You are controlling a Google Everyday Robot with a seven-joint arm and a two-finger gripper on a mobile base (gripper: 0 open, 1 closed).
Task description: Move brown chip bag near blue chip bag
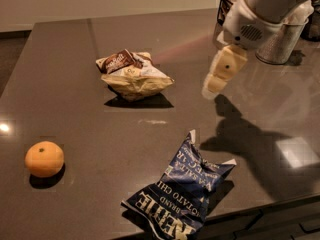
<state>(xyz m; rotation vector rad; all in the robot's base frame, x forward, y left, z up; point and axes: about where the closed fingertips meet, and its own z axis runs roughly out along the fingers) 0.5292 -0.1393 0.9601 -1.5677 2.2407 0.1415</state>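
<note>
The brown chip bag [133,74] lies wrinkled on the dark table [75,124], left of centre towards the back. The blue chip bag [181,190] lies flat at the table's front edge, its white lettering upside down to me. My gripper [214,84] hangs from the white arm at the upper right, above the table and to the right of the brown chip bag, well apart from it. It holds nothing that I can see.
An orange [44,159] sits at the front left. A black wire basket [225,6] and a metal cup [282,41] stand at the back right, partly hidden by the arm. The table's front edge runs just under the blue bag.
</note>
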